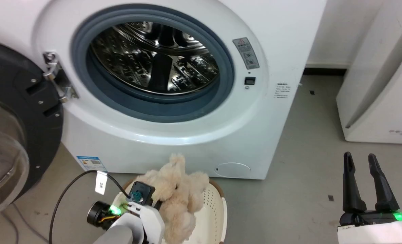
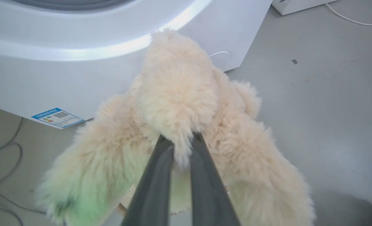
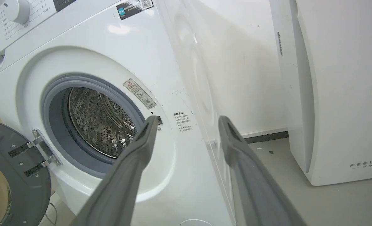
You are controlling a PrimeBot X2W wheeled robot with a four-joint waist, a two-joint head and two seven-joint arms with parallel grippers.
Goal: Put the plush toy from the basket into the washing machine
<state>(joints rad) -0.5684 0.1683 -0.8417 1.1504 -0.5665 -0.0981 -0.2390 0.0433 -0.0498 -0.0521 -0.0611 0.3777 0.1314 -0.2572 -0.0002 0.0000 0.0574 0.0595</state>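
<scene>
Plush toy [image 2: 176, 94] hangs from our left gripper [image 2: 182, 140], jaws pinched nearly shut on its fur; the washing machine drum [image 1: 153, 57] lies ahead and above them. Our right gripper [image 3: 187, 124] is wide open, empty.

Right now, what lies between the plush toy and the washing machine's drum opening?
Nothing loose: in the head view, only the washing machine's white front panel separates the plush toy, held over the basket by the left gripper, from the drum.

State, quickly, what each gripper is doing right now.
Left gripper: closed on the plush toy.
Right gripper: open, holding nothing.
</scene>
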